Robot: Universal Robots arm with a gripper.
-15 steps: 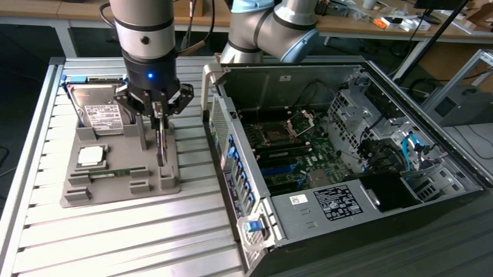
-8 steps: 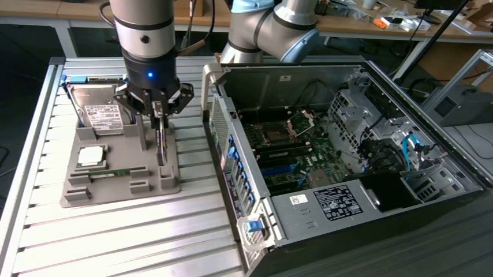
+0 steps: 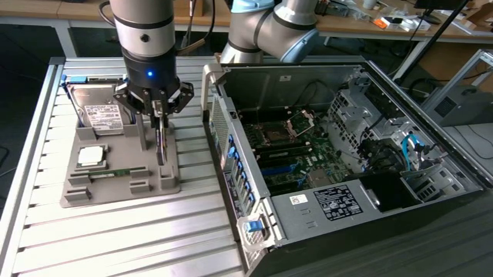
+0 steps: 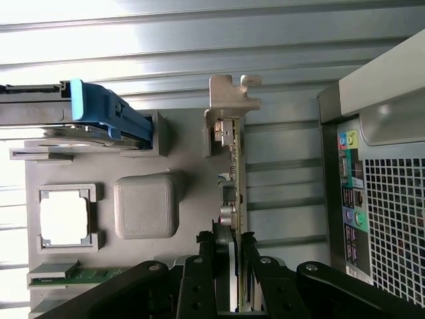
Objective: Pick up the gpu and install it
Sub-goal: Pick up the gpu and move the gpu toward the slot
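Gripper (image 3: 158, 122) clamped on the gpu (image 3: 160, 147), one finger on each face of the card. Card stands on edge along the gray parts fixture's (image 3: 115, 193) edge nearest the open computer case (image 3: 231, 81), with its bracket toward the hard drive (image 3: 104, 112) end. Cannot tell whether its lower edge sits in the slot or just above it. Judgement: pick step. Keep the card vertical and draw it straight along the slot, since twist would likely bind the bracket.
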